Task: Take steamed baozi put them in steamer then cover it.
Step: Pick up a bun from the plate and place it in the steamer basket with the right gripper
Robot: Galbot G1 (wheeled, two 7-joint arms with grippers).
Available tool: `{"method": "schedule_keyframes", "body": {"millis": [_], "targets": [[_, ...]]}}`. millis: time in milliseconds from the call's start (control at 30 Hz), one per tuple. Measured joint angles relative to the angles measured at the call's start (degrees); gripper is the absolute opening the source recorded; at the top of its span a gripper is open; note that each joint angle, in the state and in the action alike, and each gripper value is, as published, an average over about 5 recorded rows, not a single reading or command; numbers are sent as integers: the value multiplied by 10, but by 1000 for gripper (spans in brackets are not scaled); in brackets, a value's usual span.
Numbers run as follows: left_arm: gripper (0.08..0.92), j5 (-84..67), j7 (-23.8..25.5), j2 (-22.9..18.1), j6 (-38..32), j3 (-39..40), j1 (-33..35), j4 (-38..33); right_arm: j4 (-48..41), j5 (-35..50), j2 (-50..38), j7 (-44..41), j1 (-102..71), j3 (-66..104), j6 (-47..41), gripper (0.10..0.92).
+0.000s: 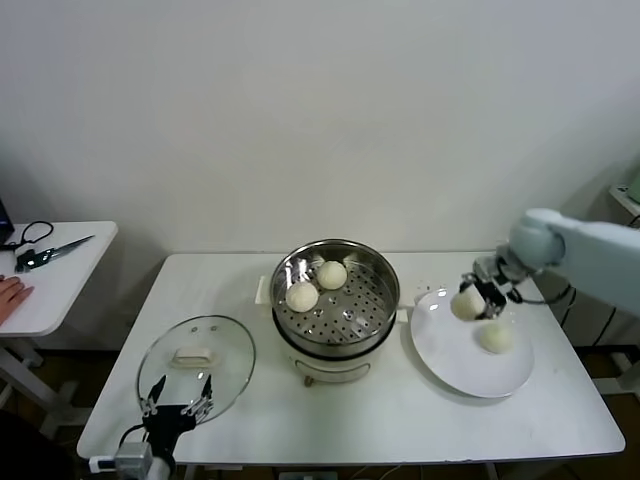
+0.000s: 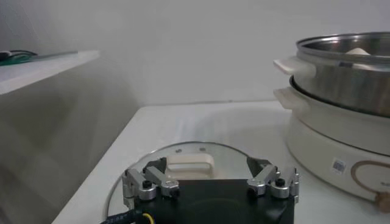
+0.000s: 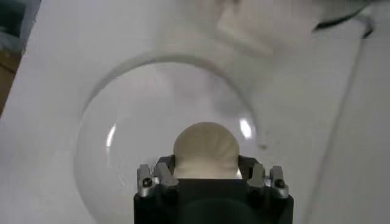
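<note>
Head view, left to right: the left gripper (image 1: pixel 176 408) waits low at the desk's (image 1: pixel 420 420) front edge with its fingers spread wide and nothing between them, and the cover (image 1: pixel 196 364) lies flat on the desk just ahead of it, its cream handle (image 1: pixel 194 355) up. Well off to that gripper's right stands the steamer (image 1: pixel 336 300), with 2 steamed baozi (image 1: pixel 302 296) on its perforated tray, touching or nearly so. Farther right, the right gripper (image 1: pixel 474 297) is closed on a 3rd bun (image 1: pixel 466 304), held above the far-left part of the white plate (image 1: pixel 440 350); in the right wrist view the bun (image 3: pixel 206 150) sits snug between the fingers (image 3: pixel 159 173), with the plate (image 3: pixel 103 152) beneath. A 4th bun (image 1: pixel 494 337) rests on the plate, just beside and below the right gripper.
</note>
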Motion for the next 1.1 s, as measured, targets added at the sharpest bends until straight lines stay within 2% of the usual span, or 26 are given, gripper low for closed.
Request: {"method": "schedule_keyframes", "body": {"millis": [233, 433, 700, 1100], "targets": [[823, 8, 0, -3, 0, 6, 1, -2, 46, -3, 66, -18, 125, -13, 117, 675], [823, 10, 0, -5, 1, 5, 3, -8, 102, -25, 112, -19, 158, -1, 170, 669], [823, 10, 0, -7, 1, 0, 7, -14, 134, -79, 163, -6, 116, 14, 194, 662], [823, 4, -2, -6, -2, -9, 16, -17, 127, -164, 219, 16, 5, 32, 189, 660]]}}
